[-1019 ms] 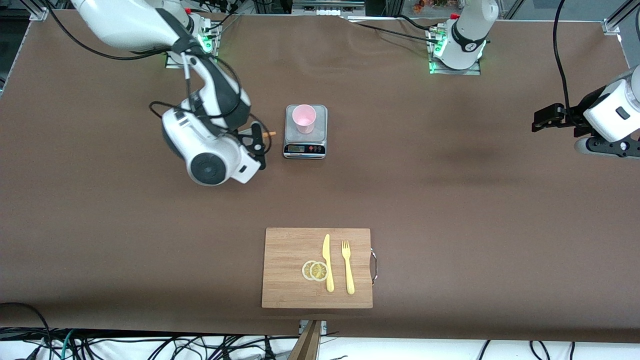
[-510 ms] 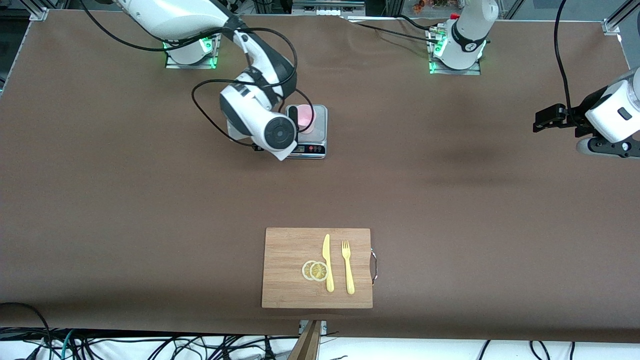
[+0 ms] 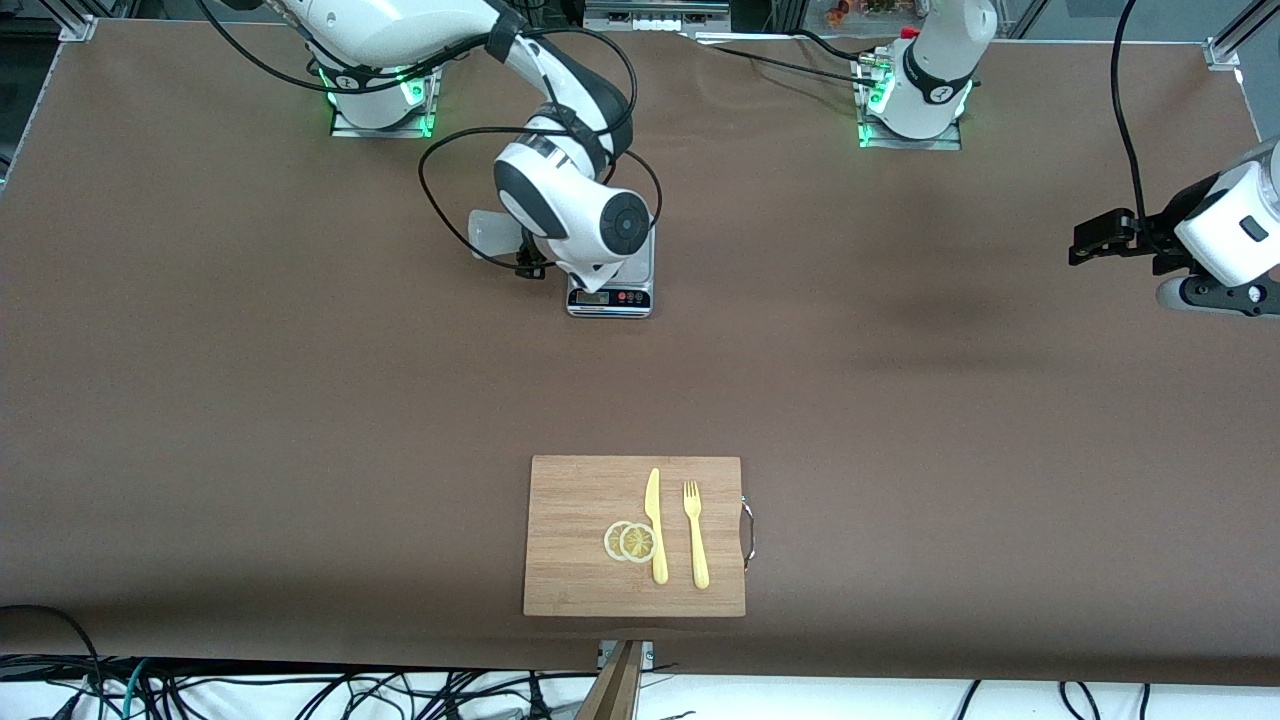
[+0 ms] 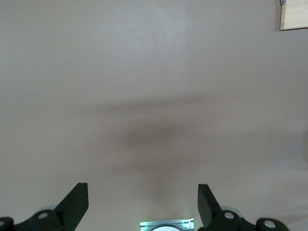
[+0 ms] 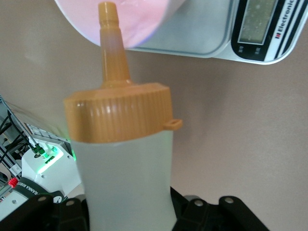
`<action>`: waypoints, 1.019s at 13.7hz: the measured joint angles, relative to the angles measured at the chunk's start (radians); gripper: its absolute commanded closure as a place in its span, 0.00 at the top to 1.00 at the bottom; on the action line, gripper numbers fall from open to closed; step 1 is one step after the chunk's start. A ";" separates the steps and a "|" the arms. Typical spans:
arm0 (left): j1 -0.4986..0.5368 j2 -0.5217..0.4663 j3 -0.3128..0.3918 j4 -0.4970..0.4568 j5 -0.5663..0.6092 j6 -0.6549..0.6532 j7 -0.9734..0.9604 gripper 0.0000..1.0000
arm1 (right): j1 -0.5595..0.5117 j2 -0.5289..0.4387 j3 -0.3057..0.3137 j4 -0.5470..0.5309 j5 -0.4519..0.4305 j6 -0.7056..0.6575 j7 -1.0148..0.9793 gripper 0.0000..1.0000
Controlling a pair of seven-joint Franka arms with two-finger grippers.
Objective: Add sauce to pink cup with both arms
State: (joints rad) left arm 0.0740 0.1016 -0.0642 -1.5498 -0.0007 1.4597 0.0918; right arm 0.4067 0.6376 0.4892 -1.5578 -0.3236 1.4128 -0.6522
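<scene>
**Squeeze bottle tipped over the pink cup on the scale**

A matte brown table [image 3: 300, 400] fills nearly the whole front view. At the upper centre of that frame the right arm [image 3: 400, 35], glossy white with black joints and looping cables, bends down so that its rounded wrist covers most of the scale. The left arm [image 3: 1225, 235] waits at the middle of the frame's edge by its own end of the table, its black gripper [image 4: 143, 197] over bare table with the two wedge-shaped fingers spread wide and nothing between them.

At the lower centre of the front view lies a rectangular wooden cutting board [image 3: 575, 490] with visible grain and a small metal handle. On it rest a pale yellow plastic knife [image 3: 655, 525], a matching fork [image 3: 695, 533] and two thin round lemon slices [image 3: 630, 541].

The kitchen scale [image 3: 610, 295] is a silvery square with a black strip for its display and buttons.

The right gripper [image 5: 130, 211] is clamped on the sauce bottle [image 5: 126, 163], a smooth translucent whitish cylinder with a ribbed orange cap and tapered nozzle. In the right wrist view the nozzle tip overlaps the round rim of the pink cup [image 5: 139, 21], which stands on the scale's grey plate.
</scene>
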 measured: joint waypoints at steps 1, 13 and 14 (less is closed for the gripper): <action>0.000 0.000 0.000 0.000 0.000 0.000 0.000 1.00 | 0.003 0.000 0.006 0.000 -0.007 -0.007 0.014 0.00; 0.000 0.000 0.000 0.000 0.000 0.000 0.004 1.00 | 0.013 0.001 0.054 0.004 -0.076 -0.058 0.064 0.00; 0.000 0.000 0.000 0.000 0.000 0.000 0.004 1.00 | 0.012 0.001 0.054 0.009 -0.078 -0.061 0.063 0.00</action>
State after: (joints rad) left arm 0.0739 0.1017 -0.0644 -1.5498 -0.0006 1.4597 0.0956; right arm 0.4186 0.6386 0.5432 -1.5492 -0.4011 1.3520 -0.5897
